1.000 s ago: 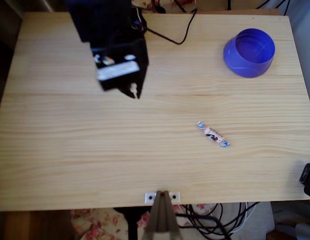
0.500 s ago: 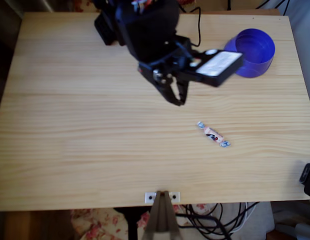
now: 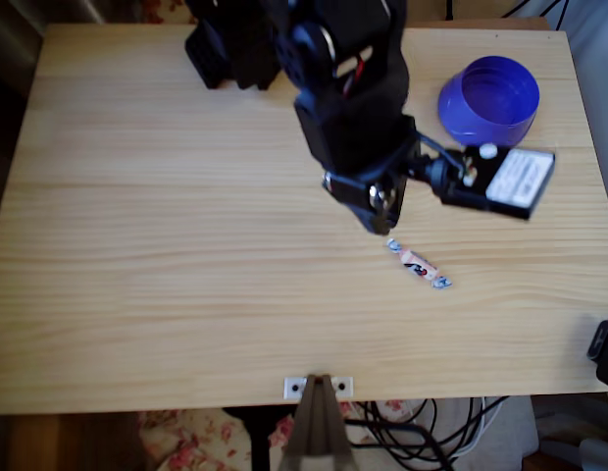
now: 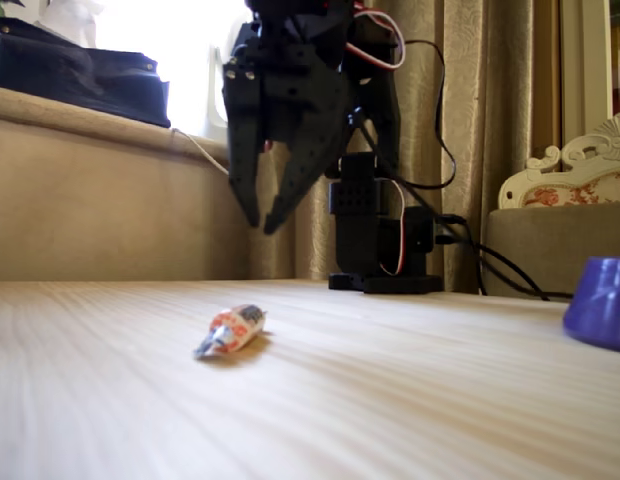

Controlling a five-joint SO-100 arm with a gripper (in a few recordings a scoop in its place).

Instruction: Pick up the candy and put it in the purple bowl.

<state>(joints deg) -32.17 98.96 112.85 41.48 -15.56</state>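
Nearest on the pale wooden surface lies the candy, flat and untouched, its twisted ends showing in the overhead view. Just above it hangs the black gripper, its two fingers slightly parted with a narrow gap at the tips, holding nothing and clear of the wood. Farther back, well apart from the candy, sits the purple bowl near the surface's far edge.

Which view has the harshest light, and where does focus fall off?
Fixed view: the window behind the pincer is blown out, leaving the arm nearly a silhouette; the near table is soft, the candy fairly sharp. Overhead view: even light, candy and purple bowl clear.
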